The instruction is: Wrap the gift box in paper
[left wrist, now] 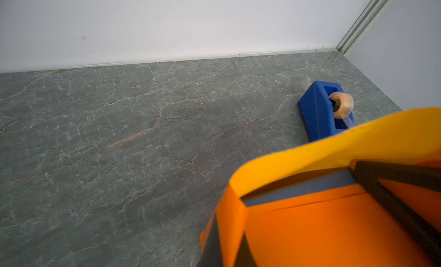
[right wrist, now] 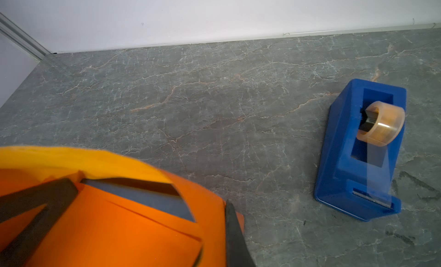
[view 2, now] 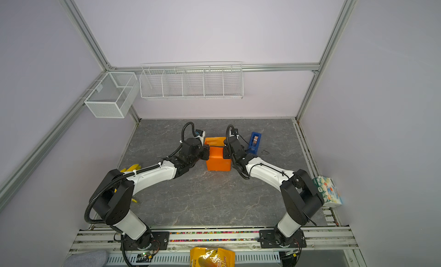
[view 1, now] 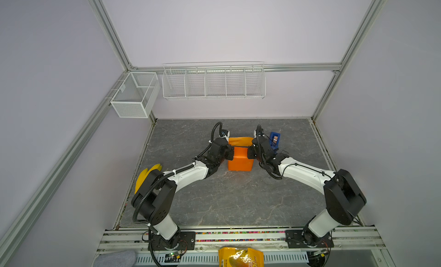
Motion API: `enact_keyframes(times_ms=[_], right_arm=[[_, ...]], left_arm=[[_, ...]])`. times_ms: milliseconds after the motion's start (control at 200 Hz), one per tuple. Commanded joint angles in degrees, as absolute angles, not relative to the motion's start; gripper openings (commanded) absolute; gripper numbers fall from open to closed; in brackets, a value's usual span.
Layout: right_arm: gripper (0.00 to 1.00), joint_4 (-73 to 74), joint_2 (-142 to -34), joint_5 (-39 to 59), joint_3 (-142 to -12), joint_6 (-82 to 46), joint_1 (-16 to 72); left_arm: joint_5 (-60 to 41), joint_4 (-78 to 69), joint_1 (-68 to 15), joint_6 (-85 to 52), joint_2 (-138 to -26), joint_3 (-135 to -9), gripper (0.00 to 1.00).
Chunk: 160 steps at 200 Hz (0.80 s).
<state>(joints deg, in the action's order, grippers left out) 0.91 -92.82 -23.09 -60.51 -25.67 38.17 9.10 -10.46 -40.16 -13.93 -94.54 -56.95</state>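
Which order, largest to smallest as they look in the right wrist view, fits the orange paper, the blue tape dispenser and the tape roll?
1. paper: largest, though it is also nearest the camera.
2. tape dispenser.
3. tape roll: smallest, seated in the dispenser.

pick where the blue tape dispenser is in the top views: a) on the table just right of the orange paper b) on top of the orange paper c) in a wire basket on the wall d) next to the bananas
a: the tape dispenser stands on the table, just right of the orange paper.
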Motion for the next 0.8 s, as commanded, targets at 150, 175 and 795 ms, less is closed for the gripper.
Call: enact_keyframes(times_ms=[150, 175, 795], right_arm=[[0.06, 3.7, -94.1, -20.4, -57.0, -27.5, 38.1], [0.07, 3.9, -94.3, -20.3, -56.4, -28.1, 38.1], [0.28, -2.9, -86.0, -21.6, -59.2, -26.5, 38.3]], left_arm=[[7.3, -13.4, -40.4, -16.2, -96.4, -55.5, 0.02], [7.3, -13.3, -40.4, -16.3, -96.5, -55.3, 0.02], [7.6, -12.7, -40.4, -17.5, -96.1, -53.9, 0.02]])
